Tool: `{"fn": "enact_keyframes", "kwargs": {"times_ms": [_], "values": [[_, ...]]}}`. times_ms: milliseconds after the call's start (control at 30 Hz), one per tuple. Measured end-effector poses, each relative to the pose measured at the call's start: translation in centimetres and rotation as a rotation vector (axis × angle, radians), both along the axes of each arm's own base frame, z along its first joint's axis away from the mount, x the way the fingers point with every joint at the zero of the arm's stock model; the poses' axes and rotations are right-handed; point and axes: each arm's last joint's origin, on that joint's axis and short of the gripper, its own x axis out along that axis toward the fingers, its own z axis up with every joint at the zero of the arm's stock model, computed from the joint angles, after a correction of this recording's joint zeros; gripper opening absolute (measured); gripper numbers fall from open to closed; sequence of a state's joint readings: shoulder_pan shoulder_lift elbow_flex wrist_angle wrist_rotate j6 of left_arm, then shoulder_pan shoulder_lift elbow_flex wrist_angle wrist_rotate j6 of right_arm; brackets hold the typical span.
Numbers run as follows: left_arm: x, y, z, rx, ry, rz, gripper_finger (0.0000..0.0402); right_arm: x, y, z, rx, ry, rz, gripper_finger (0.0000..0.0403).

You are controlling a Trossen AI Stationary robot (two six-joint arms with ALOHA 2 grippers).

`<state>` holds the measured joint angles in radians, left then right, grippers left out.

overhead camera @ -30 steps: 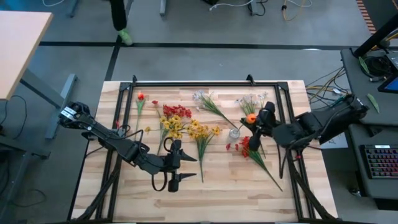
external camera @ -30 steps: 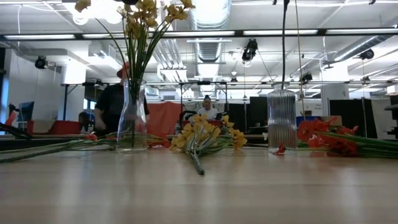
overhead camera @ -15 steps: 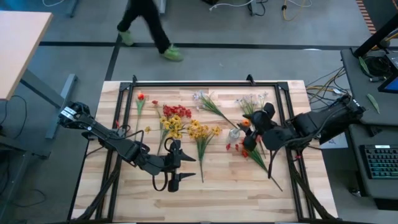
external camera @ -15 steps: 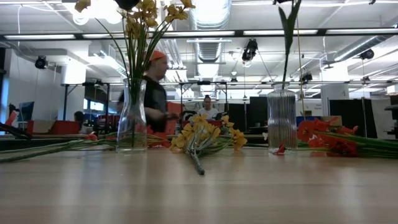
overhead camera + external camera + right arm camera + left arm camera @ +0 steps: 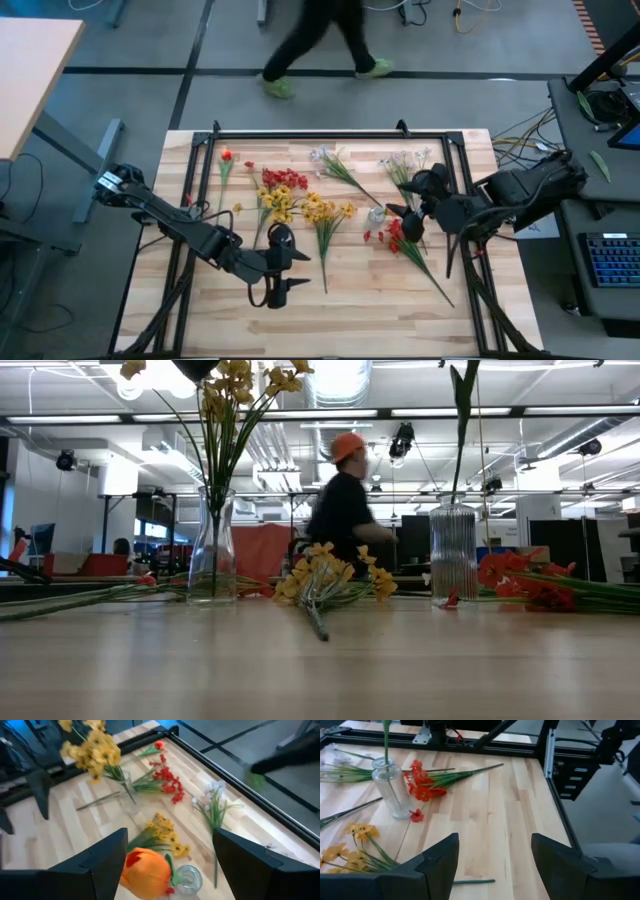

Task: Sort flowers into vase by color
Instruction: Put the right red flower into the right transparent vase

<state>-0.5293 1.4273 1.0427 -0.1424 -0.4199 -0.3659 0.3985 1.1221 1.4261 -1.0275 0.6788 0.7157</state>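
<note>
A ribbed glass vase [image 5: 453,555] stands at the table's right centre. An orange flower [image 5: 145,871] is in it, its stalk [image 5: 463,420] rising from the mouth. My right gripper [image 5: 170,834] hangs open above this vase, fingers wide on either side of the blossom without touching it. A clear vase [image 5: 213,550] at the left centre holds yellow flowers [image 5: 235,385]. My left gripper [image 5: 281,264] waits open near that vase, with nothing between its fingers [image 5: 445,855]. Loose flowers lie flat on the table.
Loose on the table lie a yellow spray [image 5: 325,213], red sprays [image 5: 284,180] [image 5: 405,242], white sprays [image 5: 335,163] [image 5: 405,165] and a single red bloom [image 5: 226,156]. A black frame [image 5: 330,133] rims the table. A person [image 5: 345,510] walks past beyond the far edge.
My right gripper has opened and let go of the orange flower, then risen a little and tipped. The flower has dropped deeper into the ribbed vase and stands there by itself. Beyond the table, a person has walked from left to right.
</note>
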Motion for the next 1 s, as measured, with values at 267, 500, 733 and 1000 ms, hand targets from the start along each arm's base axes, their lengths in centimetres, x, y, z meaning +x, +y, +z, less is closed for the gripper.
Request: {"fn": "enact_keyframes", "kwargs": {"times_ms": [267, 500, 733, 1000], "values": [[-0.8, -1.2, 2.8, 0.039, 0.074, -0.054, 0.0233, -0.9, -0.4, 2.2, 0.012, -0.027, 0.001, 0.0279], [-2.1, -2.5, 5.2, 0.109, 0.086, -0.106, 0.0233, -2.5, -0.7, 2.0, 0.154, 0.104, -0.036, 0.0267], [-3.9, -3.5, 7.7, 0.189, -0.012, -0.132, 0.0233, -4.3, -0.6, -0.9, 0.303, 0.356, -0.182, 0.0254], [-7.0, -2.8, 7.4, 0.223, -0.115, -0.07, 0.0233, -4.8, 1.7, -5.0, 0.357, 0.487, -0.22, 0.0251]]}}
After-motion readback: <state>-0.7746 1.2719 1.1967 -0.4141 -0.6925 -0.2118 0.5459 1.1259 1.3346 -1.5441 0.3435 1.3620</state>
